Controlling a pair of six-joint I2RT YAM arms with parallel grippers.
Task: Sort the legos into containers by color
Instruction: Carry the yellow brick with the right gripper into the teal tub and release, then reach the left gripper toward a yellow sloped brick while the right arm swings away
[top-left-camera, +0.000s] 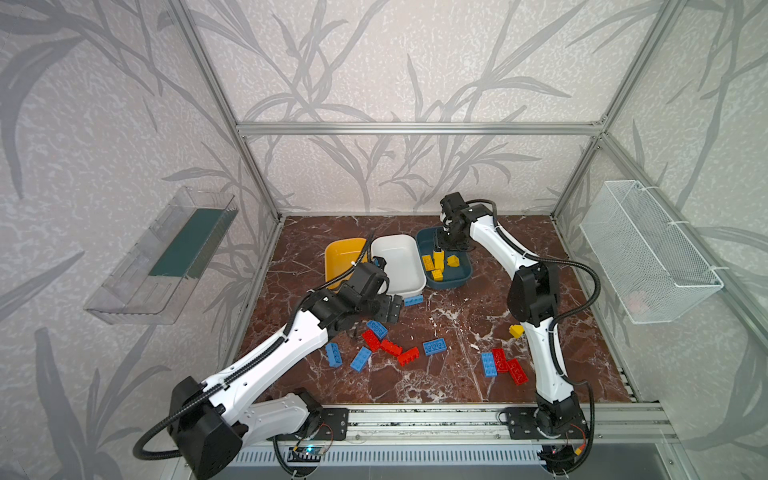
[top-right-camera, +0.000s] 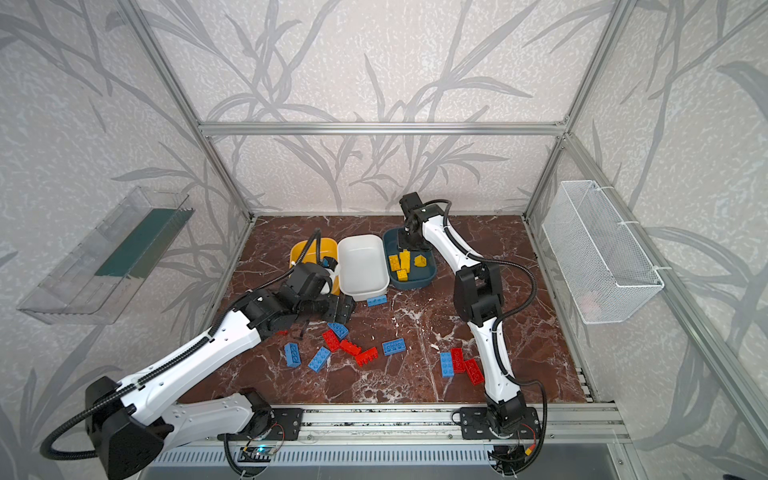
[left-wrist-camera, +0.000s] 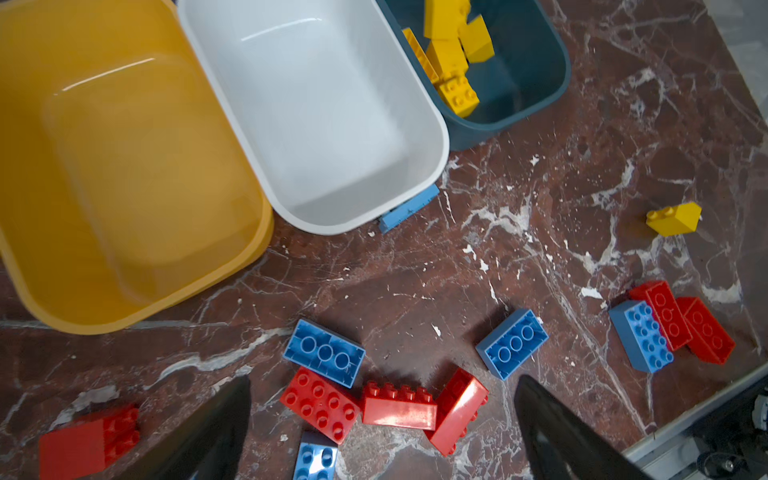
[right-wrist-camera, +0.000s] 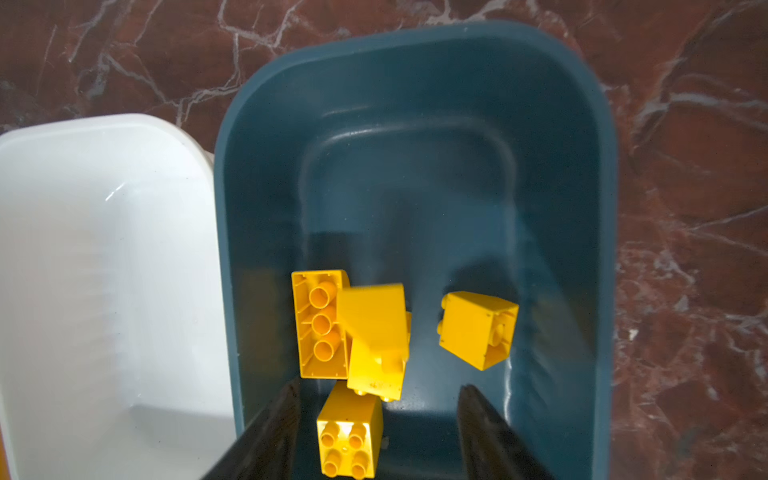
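Clearly, the right claw (right-wrist-camera: 380, 386) hangs released over the dark teal tub (right-wrist-camera: 415, 83), jaws apart and gripping nothing. Several yellow legos (right-wrist-camera: 478, 328) lie in that tub just below it, one of them blurred and perhaps not at rest. The left claw (left-wrist-camera: 384, 380) is spread wide above the surface (left-wrist-camera: 540, 187). Red legos (left-wrist-camera: 320, 405) and blue legos (left-wrist-camera: 324, 351) lie between and just beyond its fingers, untouched. The white tub (left-wrist-camera: 316, 104) and yellow tub (left-wrist-camera: 124, 166) stand side by side next to the teal one.
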